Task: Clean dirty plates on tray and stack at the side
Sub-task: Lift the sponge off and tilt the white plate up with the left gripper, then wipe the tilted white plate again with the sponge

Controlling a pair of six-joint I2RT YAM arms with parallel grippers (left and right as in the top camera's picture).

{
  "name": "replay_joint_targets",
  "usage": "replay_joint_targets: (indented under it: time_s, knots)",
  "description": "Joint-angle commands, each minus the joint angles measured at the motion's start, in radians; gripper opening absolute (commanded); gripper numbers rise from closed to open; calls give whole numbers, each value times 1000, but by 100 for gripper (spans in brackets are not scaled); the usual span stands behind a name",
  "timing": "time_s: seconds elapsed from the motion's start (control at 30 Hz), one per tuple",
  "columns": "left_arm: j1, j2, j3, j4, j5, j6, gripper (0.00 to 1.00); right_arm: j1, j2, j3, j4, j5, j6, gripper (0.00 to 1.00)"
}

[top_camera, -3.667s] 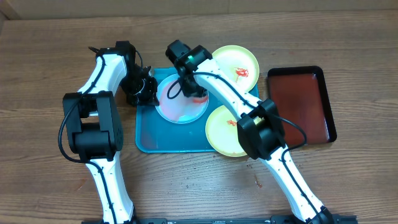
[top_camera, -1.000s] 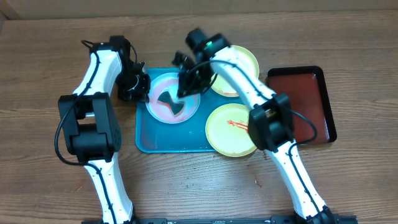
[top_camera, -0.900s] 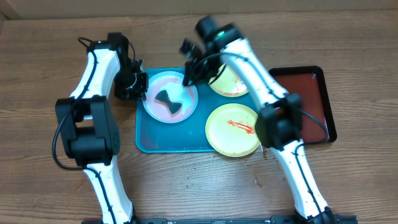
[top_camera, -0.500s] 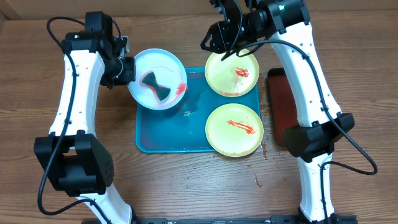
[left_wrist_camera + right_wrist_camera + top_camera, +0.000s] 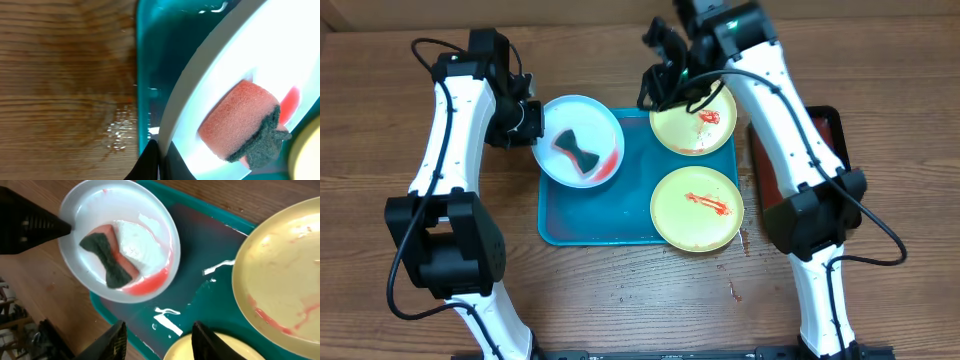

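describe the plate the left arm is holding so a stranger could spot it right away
Start at the big turquoise tray and go to its far-left corner, where the left tool pinches a plate's rim. That pale blue-white plate alone carries a sponge; the two yellow-green plates beside it hold only red smears.

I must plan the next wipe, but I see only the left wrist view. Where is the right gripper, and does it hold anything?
Observer: The right gripper is open and empty, near the far edge of the tray.
Operator: Which other plates wait?
Observer: The far yellow-green plate and the near yellow-green plate, each with a red smear.
Operator: Is my plate fully over the tray?
Observer: No. The light-blue plate, pinched at its rim by the left gripper, overhangs the tray's far left corner.
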Motion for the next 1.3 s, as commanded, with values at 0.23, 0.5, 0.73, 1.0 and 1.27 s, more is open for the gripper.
replay_joint_targets:
  time_s: [0.23,0.5,0.73,1.0,1.27]
  knots:
    - [5,14,12,-29,136,-13,4,149,3,-174,158,64,-36,43]
    - [5,14,12,-52,136,-14,4,239,3,-199,208,150,-95,43]
    - [5,14,12,-63,137,-9,4,247,3,-235,283,216,-96,43]
    - [5,14,12,-68,136,-5,4,249,3,-296,294,211,-109,44]
    - [5,14,12,-69,136,-5,4,249,3,-307,295,121,-141,46]
